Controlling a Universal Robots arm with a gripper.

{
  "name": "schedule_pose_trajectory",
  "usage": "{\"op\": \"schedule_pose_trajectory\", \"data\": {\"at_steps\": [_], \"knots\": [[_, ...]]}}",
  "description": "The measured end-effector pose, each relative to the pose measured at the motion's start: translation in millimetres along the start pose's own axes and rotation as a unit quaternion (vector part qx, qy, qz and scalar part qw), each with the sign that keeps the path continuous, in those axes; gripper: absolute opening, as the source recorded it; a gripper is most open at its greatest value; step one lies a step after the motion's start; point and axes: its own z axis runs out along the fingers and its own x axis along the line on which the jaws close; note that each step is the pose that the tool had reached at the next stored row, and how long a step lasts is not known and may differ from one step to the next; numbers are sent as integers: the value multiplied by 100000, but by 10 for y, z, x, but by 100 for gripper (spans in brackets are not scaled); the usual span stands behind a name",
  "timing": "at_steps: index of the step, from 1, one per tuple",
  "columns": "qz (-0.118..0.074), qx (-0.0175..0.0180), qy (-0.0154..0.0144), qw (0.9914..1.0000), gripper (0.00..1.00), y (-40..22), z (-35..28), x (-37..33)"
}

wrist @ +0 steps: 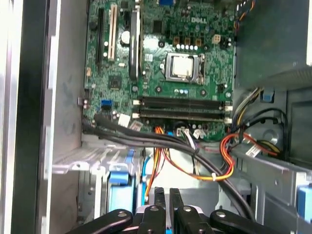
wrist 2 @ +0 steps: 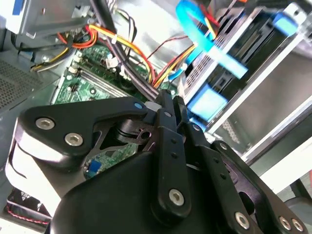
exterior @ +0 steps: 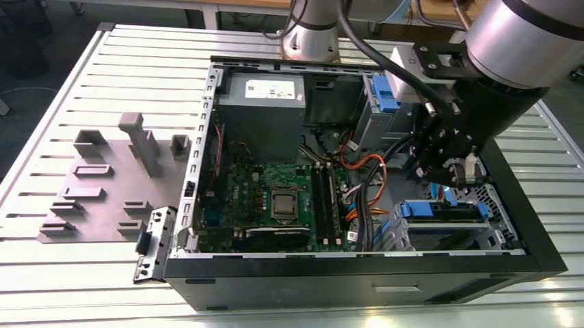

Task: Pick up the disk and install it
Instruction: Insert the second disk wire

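Note:
The disk (exterior: 441,210) sits in the grey drive cage (exterior: 493,205) at the front corner of the open computer case, on the exterior view's right. Its black body shows there between blue plastic ends; a blue end (wrist 2: 207,103) also shows in the second wrist view, and as a blue piece (wrist: 118,176) in the first wrist view. My gripper (exterior: 444,179) hangs beside the cage. In both wrist views the black fingers (wrist 2: 168,105) (wrist: 165,195) are nearly closed.
The case holds a green motherboard (exterior: 273,198), a grey power-supply box (exterior: 260,102), orange and black cables (exterior: 365,171) and a second blue-tabbed cage (exterior: 388,96). A blue flat cable (wrist 2: 209,44) arcs by the fingers. A grey fixture plate (exterior: 109,178) lies at the exterior view's left.

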Motion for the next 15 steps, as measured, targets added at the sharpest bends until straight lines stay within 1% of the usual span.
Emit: {"op": "schedule_pose_trajectory", "data": {"at_steps": [8, 15], "knots": [[-4, 1, -5, 100000, 19, -185, 4, 5], [2, 0, -8, 100000, 19, -294, 7, 8]]}}
